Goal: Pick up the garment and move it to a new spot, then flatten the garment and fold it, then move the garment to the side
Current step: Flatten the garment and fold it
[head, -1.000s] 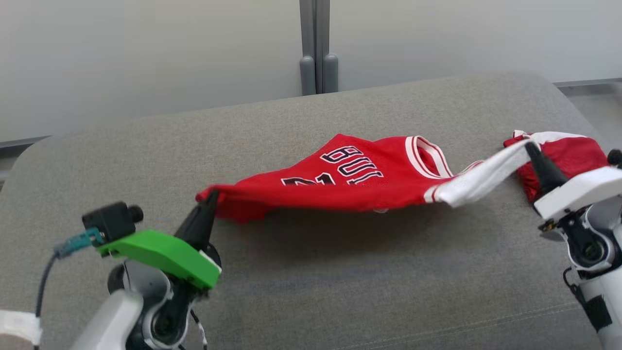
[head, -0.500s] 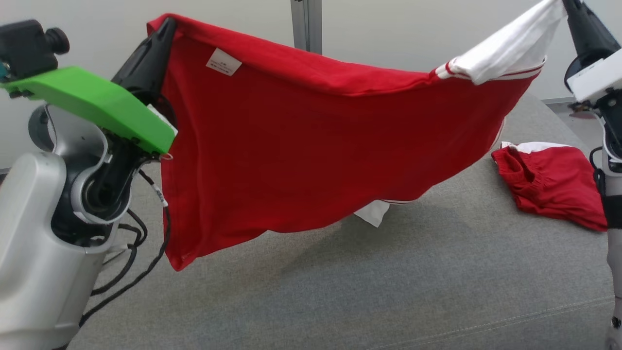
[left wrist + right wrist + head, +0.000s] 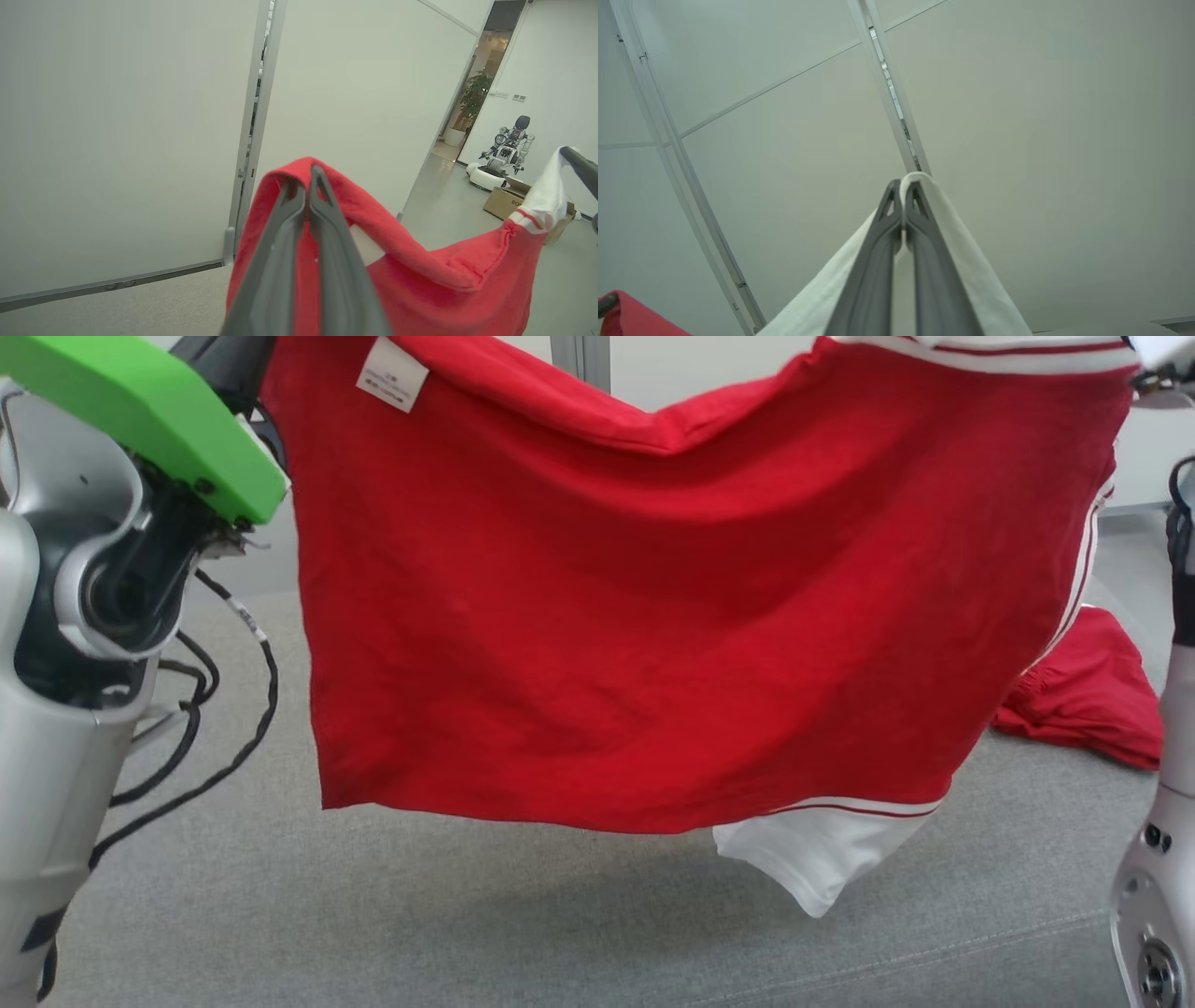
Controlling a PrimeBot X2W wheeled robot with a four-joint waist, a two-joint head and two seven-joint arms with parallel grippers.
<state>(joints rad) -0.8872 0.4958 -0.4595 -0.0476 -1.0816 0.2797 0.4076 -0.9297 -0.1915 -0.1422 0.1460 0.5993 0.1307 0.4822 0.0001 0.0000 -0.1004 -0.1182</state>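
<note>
- Plainly, one white label (image 3: 392,374), upper left of the frame, on the red garment (image 3: 635,616); print too small to read.
- Two red pieces: it hangs spread above the grey cushion (image 3: 420,915); a second garment (image 3: 1092,705) lies crumpled at right.
- The left end effector (image 3: 306,176) pinches its red corner, the right end effector (image 3: 903,186) its white trim.

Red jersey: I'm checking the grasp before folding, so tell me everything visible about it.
The red jersey hangs spread in the air, seemingly clear of the grey cushion. Soft red fabric, white sleeves with striped trim, a white label near the top. Left pincer is shut on a red corner, right pincer on a white sleeve.
</note>
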